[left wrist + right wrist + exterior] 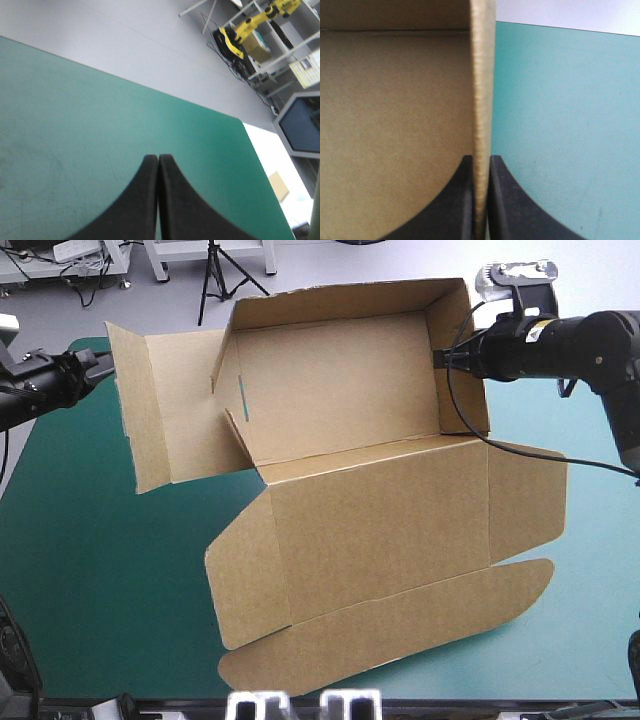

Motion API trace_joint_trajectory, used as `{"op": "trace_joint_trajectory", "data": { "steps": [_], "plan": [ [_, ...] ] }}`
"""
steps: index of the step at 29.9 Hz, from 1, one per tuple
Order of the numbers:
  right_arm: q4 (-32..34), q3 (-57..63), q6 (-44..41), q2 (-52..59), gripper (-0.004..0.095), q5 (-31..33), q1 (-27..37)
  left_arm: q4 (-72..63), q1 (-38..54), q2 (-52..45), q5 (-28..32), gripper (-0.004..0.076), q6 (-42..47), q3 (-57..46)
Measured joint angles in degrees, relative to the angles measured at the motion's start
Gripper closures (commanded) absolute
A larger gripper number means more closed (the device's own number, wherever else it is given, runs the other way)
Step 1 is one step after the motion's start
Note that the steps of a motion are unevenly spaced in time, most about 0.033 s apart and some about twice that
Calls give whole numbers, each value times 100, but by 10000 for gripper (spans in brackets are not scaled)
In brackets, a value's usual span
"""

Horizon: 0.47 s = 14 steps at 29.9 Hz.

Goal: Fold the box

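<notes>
Probably handles as light, stiff board, bending only along its creases and denting if squeezed hard; best taken by a thin wall edge, not a broad face. Find box (pixel 380 530) at worktop (pixel 90 570) centre, tray walls up toward 12 o'clock, lid flat toward 6. Note right gripper (pixel 438 357) at 2 o'clock with jaws pinching the end wall's rim. Note left gripper (pixel 90 368) at 10 o'clock, jaws pressed together, holding nothing.

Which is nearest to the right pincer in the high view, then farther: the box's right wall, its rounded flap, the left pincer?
1. Right wall: held in the right pincer.
2. Rounded flap: front, lying flat.
3. Left pincer: far left.
</notes>
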State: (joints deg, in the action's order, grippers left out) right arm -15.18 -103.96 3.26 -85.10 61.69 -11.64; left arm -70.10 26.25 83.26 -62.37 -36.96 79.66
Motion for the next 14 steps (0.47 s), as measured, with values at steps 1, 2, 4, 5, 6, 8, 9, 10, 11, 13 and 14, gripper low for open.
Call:
{"op": "trace_joint_trajectory", "data": {
  "steps": [1,2,4,5,6,8,9,10,11,13,14],
  "plan": [
    [-6,0,0,55,925,-7,0,-11,0,25,-150,733,0,0],
    [-14,0,0,85,925,-22,0,-11,0,48,-289,733,0,0],
    [-46,0,0,131,925,-65,0,-62,0,63,-524,733,5,0],
    [-68,0,0,145,925,-82,0,-129,0,63,-614,733,5,0],
    [-95,0,0,145,925,-107,0,-206,0,63,-664,733,5,0],
    [-197,0,0,140,925,-190,0,-401,-6,57,-721,733,5,0],
    [-230,0,0,140,925,-240,0,-447,-18,51,-728,733,5,0],
    [-274,0,0,140,925,-287,0,-467,-31,38,-728,733,-1,0],
    [-287,0,0,136,925,-329,0,-480,-60,17,-728,733,-1,0],
    [-308,0,0,129,925,-402,0,-487,-145,-60,-728,733,-1,0],
    [-308,0,0,124,925,-420,0,-492,-203,-101,-733,733,-1,0]
  ]
}}
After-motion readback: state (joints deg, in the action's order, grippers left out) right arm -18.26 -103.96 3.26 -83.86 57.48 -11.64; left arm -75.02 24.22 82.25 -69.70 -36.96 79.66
